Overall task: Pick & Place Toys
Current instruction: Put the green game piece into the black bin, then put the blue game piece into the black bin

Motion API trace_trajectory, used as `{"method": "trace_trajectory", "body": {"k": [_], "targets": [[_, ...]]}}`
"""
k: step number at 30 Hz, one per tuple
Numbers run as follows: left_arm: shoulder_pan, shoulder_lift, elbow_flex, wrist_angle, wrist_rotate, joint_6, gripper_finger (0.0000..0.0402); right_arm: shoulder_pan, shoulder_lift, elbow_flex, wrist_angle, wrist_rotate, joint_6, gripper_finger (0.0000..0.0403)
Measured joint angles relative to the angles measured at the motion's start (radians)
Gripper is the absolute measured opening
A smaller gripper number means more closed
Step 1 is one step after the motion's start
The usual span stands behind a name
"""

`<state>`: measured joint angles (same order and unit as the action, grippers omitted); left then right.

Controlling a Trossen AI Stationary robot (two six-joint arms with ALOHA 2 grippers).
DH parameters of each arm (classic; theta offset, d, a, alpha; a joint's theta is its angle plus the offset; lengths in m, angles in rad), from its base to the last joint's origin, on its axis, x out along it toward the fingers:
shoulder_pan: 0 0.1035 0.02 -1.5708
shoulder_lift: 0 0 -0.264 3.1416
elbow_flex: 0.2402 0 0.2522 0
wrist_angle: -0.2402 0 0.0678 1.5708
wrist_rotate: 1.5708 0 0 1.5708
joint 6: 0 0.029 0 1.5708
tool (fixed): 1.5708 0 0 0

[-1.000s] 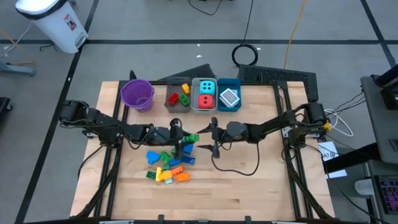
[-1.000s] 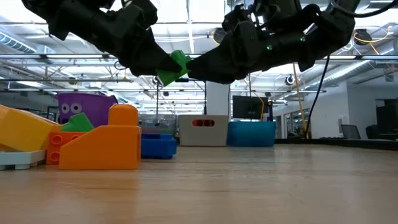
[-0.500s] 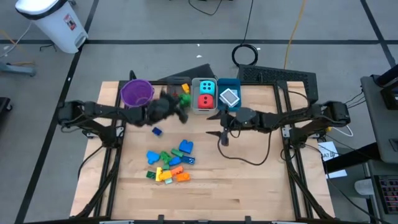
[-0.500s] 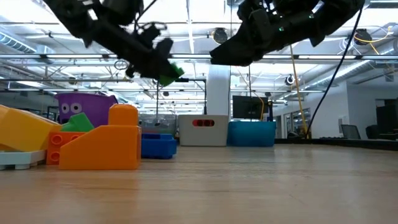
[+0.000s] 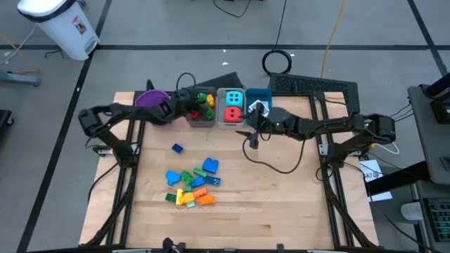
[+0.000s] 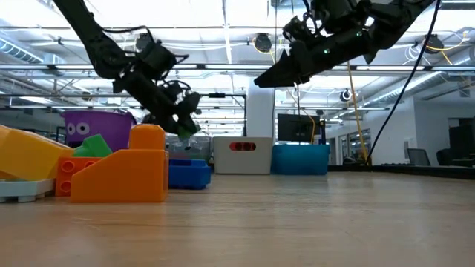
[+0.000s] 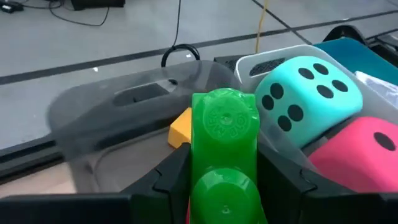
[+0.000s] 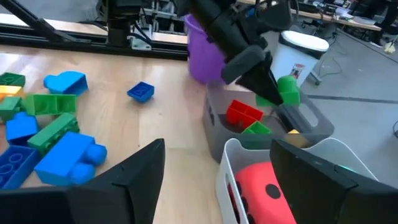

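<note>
1. The left gripper hangs over the grey bin, its arm covering much of the bin's contents from above.
2. Behind the orange brick at table level, the grey bin is partly hidden and only a corner of a blue brick shows.
3. The red die beside the grey bin is cut off at the left wrist picture's edge.
4. The white piece in the blue bin is big enough to make out.

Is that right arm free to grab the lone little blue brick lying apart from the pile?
Probably yes: the right gripper hangs empty with jaws open, and the small blue plastic brick lies alone on bare wooden table, nothing between.
</note>
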<state>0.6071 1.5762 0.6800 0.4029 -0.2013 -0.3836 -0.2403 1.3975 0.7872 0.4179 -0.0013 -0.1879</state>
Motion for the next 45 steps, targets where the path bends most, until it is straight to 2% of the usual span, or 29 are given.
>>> {"method": "trace_trajectory", "body": {"k": [5,9,12,17,21,25,28,32,36,40,42,45], "targets": [[-0.007,0.037,0.0,0.092,0.002,0.051,0.0175,-0.01,0.0,0.0,0.0,0.0,-0.009,0.0262],[-0.021,0.034,0.0,0.107,0.003,0.163,0.0206,-0.01,0.0,0.0,0.003,0.0,-0.008,0.026],[-0.036,0.02,0.0,0.115,0.003,0.173,0.0225,0.002,0.0,0.0,0.002,0.0,0.013,0.026],[-0.064,-0.025,0.0,0.091,0.003,0.182,0.0245,0.026,0.0,0.0,-0.002,-0.001,0.038,0.0257],[-0.11,-0.109,0.0,0.041,0.033,0.191,0.0252,0.045,0.0,0.0,-0.003,-0.001,0.037,0.0256],[-0.211,-0.23,0.0,-0.072,0.045,0.207,0.0252,0.054,0.001,0.0,0.003,-0.003,0.037,0.0256],[-0.316,-0.324,0.0,-0.239,0.032,0.228,0.0252,0.053,0.001,0.0,0.001,-0.001,0.037,0.0256],[-0.467,-0.391,0.0,-0.498,-0.036,0.104,0.0253,0.053,0.001,0.0,-0.004,-0.001,0.04,0.0256],[-0.585,-0.392,-0.002,-0.728,-0.094,-0.124,0.0253,0.053,0.001,0.0,-0.004,-0.001,0.048,0.0256],[-0.65,-0.353,-0.016,-0.879,-0.128,-0.352,0.0253,0.053,0.001,0.0,-0.002,-0.001,0.064,0.0256],[-0.663,-0.334,-0.024,-0.945,-0.139,-0.381,0.0253,0.053,0.001,0.0,0.007,-0.001,0.072,0.0256],[-0.665,-0.316,-0.028,-1.024,-0.141,-0.32,0.0253,0.053,0.001,0.0,0.019,-0.001,0.072,0.0256]]}}
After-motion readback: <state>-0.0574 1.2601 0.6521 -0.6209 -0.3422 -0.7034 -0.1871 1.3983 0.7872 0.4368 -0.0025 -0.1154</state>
